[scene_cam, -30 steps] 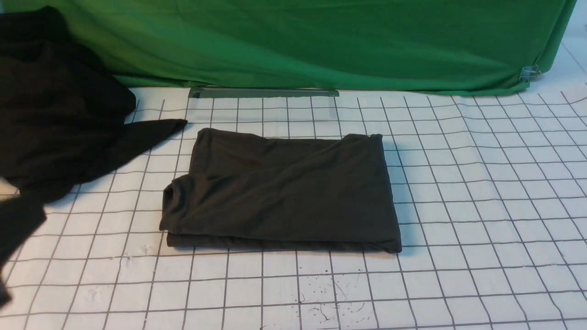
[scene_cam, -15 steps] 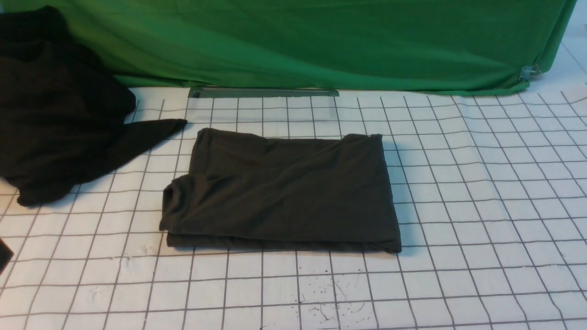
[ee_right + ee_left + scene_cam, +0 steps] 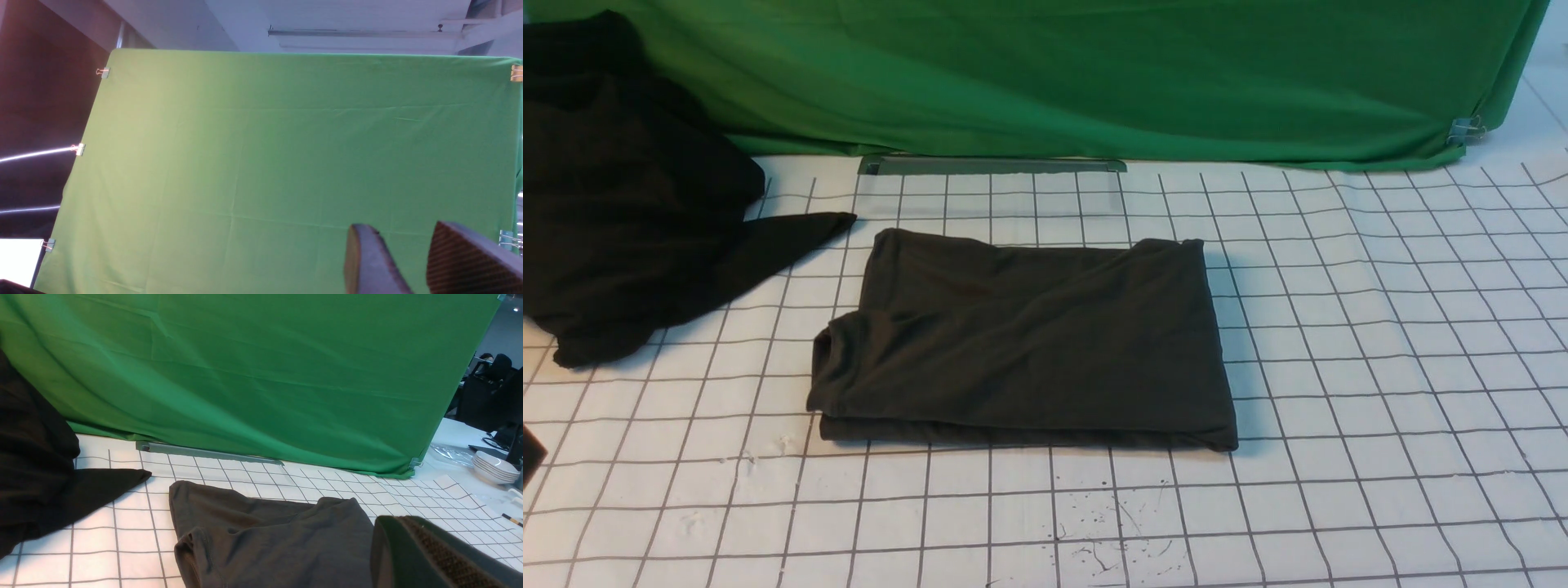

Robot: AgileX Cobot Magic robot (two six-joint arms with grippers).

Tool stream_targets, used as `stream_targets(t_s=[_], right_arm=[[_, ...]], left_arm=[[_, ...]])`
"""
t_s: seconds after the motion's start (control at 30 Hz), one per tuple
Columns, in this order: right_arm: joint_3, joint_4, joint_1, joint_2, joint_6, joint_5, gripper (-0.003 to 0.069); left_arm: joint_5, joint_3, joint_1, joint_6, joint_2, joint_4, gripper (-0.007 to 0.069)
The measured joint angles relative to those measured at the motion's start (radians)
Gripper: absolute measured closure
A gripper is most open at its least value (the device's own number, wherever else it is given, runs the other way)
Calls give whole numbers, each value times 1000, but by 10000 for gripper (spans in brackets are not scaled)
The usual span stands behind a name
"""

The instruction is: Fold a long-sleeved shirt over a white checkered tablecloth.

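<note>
Shirt [image 3: 1025, 343] lay folded, soft and limp; we judged its doubled near edge the best hold. Left gripper [image 3: 429, 555] clenched empty, right gripper [image 3: 408, 261] parted, holding nothing.

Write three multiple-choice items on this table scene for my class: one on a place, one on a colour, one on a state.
1. Where is the black heap?
A. right of the shirt
B. left of the shirt
C. on the shirt

2. What colour is the backdrop?
A. green
B. blue
C. red

3. How does the shirt lie on the tablecloth?
A. spread flat, sleeves out
B. hanging
C. folded into a rectangle

Key: 1 B, the heap sits at the far left. 2 A, green cloth spans the back. 3 C, layered edges show along its near side.
</note>
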Motion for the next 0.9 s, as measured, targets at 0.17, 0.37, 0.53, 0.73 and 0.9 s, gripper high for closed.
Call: stream_targets(t_s=[0.17, 0.37, 0.53, 0.73, 0.9], right_arm=[[0, 0, 0, 0, 1, 2, 426], [0, 0, 0, 0, 1, 3, 421], [0, 0, 0, 0, 1, 5, 419], [0, 0, 0, 0, 1, 7, 418], [0, 0, 0, 0, 1, 7, 418]], left_arm=[[-6, 6, 0, 5, -2, 104, 627], [-77, 98, 67, 27, -37, 215, 627], [-187, 260, 198, 77, -49, 233, 627], [-246, 353, 260, 88, -49, 232, 623], [-173, 356, 260, 97, -49, 235, 623]])
